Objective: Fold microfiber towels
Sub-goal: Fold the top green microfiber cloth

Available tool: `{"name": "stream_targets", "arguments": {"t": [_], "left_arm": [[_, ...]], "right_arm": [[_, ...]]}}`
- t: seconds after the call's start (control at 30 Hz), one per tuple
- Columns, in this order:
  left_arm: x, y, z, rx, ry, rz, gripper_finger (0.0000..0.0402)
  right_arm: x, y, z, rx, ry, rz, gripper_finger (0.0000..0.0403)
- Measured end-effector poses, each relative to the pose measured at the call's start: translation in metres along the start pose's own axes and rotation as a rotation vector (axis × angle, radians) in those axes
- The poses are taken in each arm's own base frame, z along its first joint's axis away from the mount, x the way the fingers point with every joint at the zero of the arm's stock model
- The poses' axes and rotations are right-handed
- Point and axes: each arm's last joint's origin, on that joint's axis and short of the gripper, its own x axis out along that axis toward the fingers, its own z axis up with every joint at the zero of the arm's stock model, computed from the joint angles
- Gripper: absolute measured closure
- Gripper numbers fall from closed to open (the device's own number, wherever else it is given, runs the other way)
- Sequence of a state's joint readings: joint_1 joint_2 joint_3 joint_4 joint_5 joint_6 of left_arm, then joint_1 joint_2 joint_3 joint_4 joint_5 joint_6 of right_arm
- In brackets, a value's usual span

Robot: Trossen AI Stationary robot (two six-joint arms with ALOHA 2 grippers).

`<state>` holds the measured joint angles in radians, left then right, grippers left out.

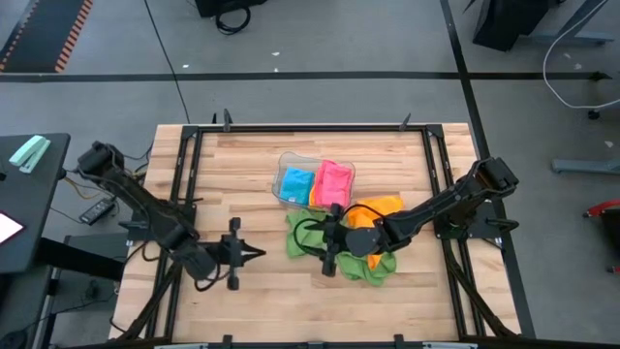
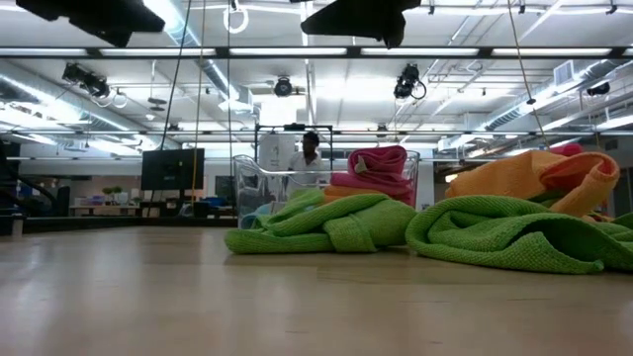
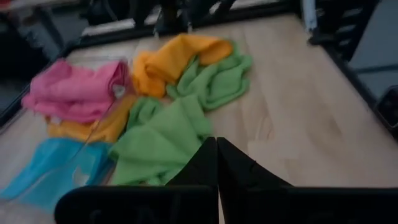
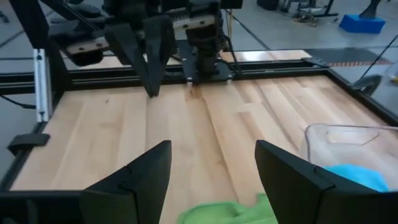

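A crumpled heap of microfiber towels lies right of the table's middle. It has green cloth [image 1: 302, 236] on the left and green cloth [image 1: 376, 266] on the near side. An orange towel [image 1: 374, 207] lies on top at the far right. A pink towel [image 1: 333, 181] and a blue towel [image 1: 295, 182] sit in the clear tray [image 1: 287, 160] just beyond. My right gripper [image 1: 325, 237] hovers open above the green cloth [image 4: 231, 211], with nothing between its fingers. My left gripper [image 1: 256, 254] is shut and empty, held above bare wood left of the heap and pointing at it.
A black frame rail [image 1: 310, 129] runs around the tabletop. Bare wood [image 1: 242, 184] lies left of the heap and along the near edge. A person [image 2: 310, 155] stands far off in the room beyond the table.
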<state>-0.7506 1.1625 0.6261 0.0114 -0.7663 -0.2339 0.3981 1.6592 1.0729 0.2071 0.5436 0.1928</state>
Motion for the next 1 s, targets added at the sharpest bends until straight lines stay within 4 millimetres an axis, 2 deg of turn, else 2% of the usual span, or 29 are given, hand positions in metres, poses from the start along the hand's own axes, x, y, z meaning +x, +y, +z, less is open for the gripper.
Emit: {"name": "stream_targets", "arguments": {"t": [0.2,0.37,0.53,0.73,1.0], "left_arm": [[-0.005,0.004,-0.017,0.048,-0.094,-0.036,0.0398],[-0.01,0.02,-0.036,0.002,-0.165,-0.022,0.0397],[-0.021,0.035,-0.041,-0.082,-0.222,-0.023,0.0398],[-0.029,0.042,-0.04,-0.084,-0.253,-0.025,0.0396],[-0.028,0.042,-0.041,-0.077,-0.248,-0.02,0.0391]], "right_arm": [[0.0,0.006,-0.006,0.057,0.031,0.033,0.0162],[0.004,0.018,-0.02,0.065,0.067,0.045,0.0162],[0.018,0.03,-0.035,0.073,0.098,0.042,0.0162],[0.04,0.041,-0.039,0.036,0.151,0.021,0.0162],[0.055,0.027,-0.04,-0.068,0.229,-0.039,0.0162]]}}
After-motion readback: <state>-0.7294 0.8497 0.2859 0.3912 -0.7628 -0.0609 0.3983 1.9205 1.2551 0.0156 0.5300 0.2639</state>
